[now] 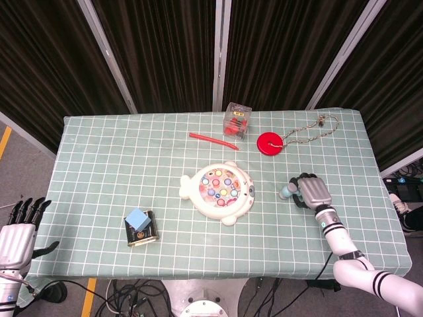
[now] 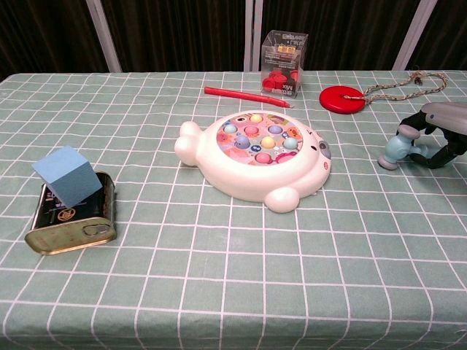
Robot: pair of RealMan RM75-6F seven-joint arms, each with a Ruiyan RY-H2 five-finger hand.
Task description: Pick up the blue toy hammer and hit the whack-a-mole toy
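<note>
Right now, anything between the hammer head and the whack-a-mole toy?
Nothing: bare checked tablecloth separates the hammer head from the whack-a-mole toy; clearest in the chest view. The right hand grips the handle.

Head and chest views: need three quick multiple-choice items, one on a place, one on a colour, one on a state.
1. Where is the blue cube?
A. on the tin
B. in the clear box
C. on the red disc

2. What colour is the stick behind the mole toy?
A. green
B. red
C. yellow

3. What is the right hand doing?
A. hanging beside the table
B. pressing the mole toy
C. closing on the hammer

Answers:
1 A, the cube rests on the tin.
2 B, it lies red on the cloth.
3 C, its fingers wrap the hammer, whose head sticks out.
</note>
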